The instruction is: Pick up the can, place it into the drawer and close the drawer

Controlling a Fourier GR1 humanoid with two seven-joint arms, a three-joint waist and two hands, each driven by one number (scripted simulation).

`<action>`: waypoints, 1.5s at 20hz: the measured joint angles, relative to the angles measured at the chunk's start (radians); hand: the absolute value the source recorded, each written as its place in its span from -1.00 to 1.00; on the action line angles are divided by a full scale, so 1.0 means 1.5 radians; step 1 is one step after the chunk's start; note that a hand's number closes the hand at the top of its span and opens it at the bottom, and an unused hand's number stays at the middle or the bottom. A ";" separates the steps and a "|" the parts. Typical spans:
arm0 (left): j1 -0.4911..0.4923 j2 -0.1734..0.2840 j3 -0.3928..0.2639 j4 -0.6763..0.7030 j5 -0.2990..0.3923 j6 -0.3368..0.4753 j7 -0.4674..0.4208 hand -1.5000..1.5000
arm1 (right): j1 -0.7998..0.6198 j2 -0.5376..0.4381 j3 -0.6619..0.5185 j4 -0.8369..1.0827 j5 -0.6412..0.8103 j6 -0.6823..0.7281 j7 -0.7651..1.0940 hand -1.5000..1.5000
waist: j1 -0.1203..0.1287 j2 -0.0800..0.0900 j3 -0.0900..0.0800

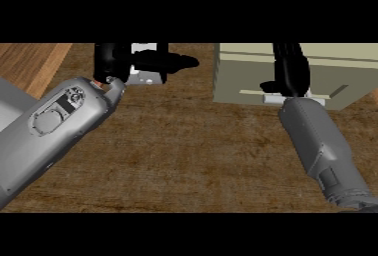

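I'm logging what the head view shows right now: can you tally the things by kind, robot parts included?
Black hands: 2, the left hand and the right hand
Grey forearms: 2, the left forearm and the right forearm
Beige drawer units: 1, the drawer
Wooden counters: 1, the counter
Cans: 0 plainly visible
Total: 6

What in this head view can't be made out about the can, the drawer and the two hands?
- Can: not visible anywhere.
- Left robot hand: cut by the top edge; the grey-white thing under its curled fingers can't be identified.
- Right robot hand: reaches over the drawer; its finger pose is unclear.
- Drawer inside: out of sight.
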 measured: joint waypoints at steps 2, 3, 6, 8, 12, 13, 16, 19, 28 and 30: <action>0.014 0.002 -0.002 -0.014 -0.005 0.002 0.000 -1.00 | -0.017 -0.002 -0.005 0.020 0.000 -0.016 0.001 -1.00 | 0.000 -0.001 -0.001; 0.026 0.011 0.001 -0.024 -0.005 -0.003 -0.002 -1.00 | -0.032 -0.006 -0.006 0.034 0.004 -0.012 0.004 -1.00 | 0.002 0.000 -0.001; 0.051 0.023 0.011 -0.037 -0.008 -0.013 -0.012 -1.00 | -0.068 -0.014 -0.010 0.074 0.007 -0.002 0.000 -1.00 | 0.001 0.005 0.000; 0.071 0.027 0.018 -0.043 -0.010 -0.019 -0.024 -1.00 | -0.083 -0.017 -0.014 0.094 0.008 0.000 -0.001 -1.00 | 0.000 0.007 0.000; 0.088 0.026 0.018 -0.063 -0.019 -0.018 -0.027 -1.00 | -0.108 -0.023 -0.022 0.127 0.007 0.002 -0.005 -1.00 | 0.000 0.010 0.001; 0.088 0.030 0.021 -0.067 -0.018 -0.021 -0.022 -1.00 | -0.112 -0.025 -0.024 0.133 0.006 0.004 -0.010 -1.00 | 0.001 0.010 0.001; 0.102 0.030 0.018 -0.080 -0.027 -0.019 -0.025 -1.00 | -0.121 -0.027 -0.038 0.144 -0.010 0.014 -0.041 -1.00 | 0.000 0.011 0.001; 0.112 0.036 0.023 -0.089 -0.027 -0.024 -0.026 -1.00 | -0.122 -0.025 -0.063 0.142 -0.040 0.019 -0.084 -1.00 | -0.001 0.012 0.002; 0.148 0.037 0.035 -0.100 -0.033 -0.023 -0.041 -1.00 | -0.147 0.007 -0.171 0.122 -0.173 0.085 -0.208 -1.00 | -0.012 0.013 0.004; 0.161 0.042 0.039 -0.106 -0.033 -0.024 -0.044 -1.00 | -0.154 0.017 -0.200 0.117 -0.209 0.107 -0.227 -1.00 | -0.012 0.012 0.004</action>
